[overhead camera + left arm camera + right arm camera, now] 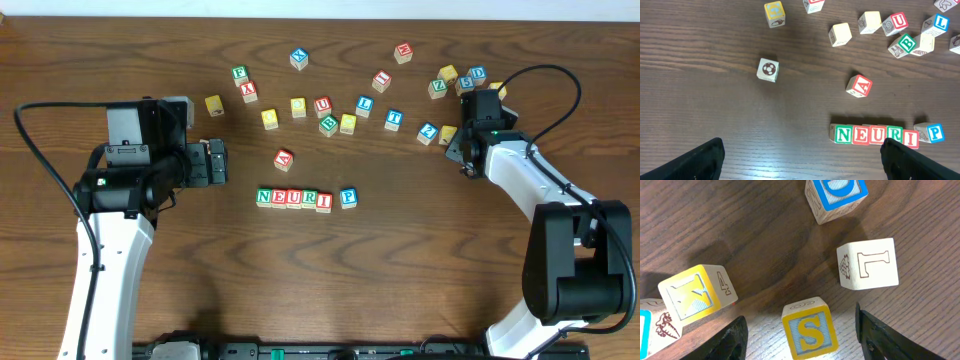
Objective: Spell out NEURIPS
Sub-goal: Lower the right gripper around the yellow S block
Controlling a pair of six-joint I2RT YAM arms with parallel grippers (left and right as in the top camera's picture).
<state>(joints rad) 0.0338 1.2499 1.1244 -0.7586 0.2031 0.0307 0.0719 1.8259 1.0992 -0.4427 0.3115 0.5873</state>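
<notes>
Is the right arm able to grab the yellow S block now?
Probably yes. The right gripper is open with the yellow S block sitting between its fingers, and the K block and L block lie outside that gap.

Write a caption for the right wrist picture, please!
Right fingers open around the yellow S cube, not touching it yet.

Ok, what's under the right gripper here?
A yellow S cube stands on the table between the right gripper's open fingers, untouched on both sides. From overhead the gripper itself covers that cube.
</notes>
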